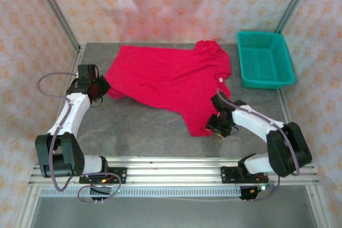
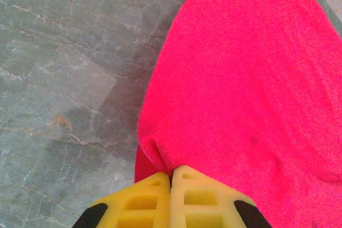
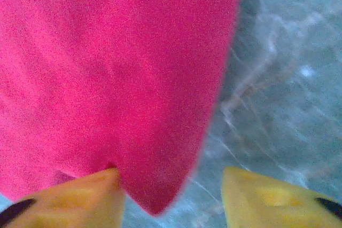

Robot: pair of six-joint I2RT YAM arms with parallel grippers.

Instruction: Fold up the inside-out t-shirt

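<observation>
The bright red t-shirt (image 1: 171,81) lies spread on the grey table, with a small white tag (image 1: 219,80) near its right side. My left gripper (image 1: 103,90) is at the shirt's left corner; in the left wrist view its yellow fingers (image 2: 144,198) are pressed together on a fold of the red fabric (image 2: 240,89), so it is shut on the shirt. My right gripper (image 1: 216,126) is at the shirt's near right corner. Its jaws stand apart, with a pointed corner of the t-shirt (image 3: 117,78) lying between them and touching the left finger (image 3: 80,198).
A teal plastic basket (image 1: 265,59) stands at the back right of the table. Patterned walls enclose the back and sides. Bare grey tabletop (image 1: 144,126) lies in front of the shirt, with the aluminium rail along the near edge.
</observation>
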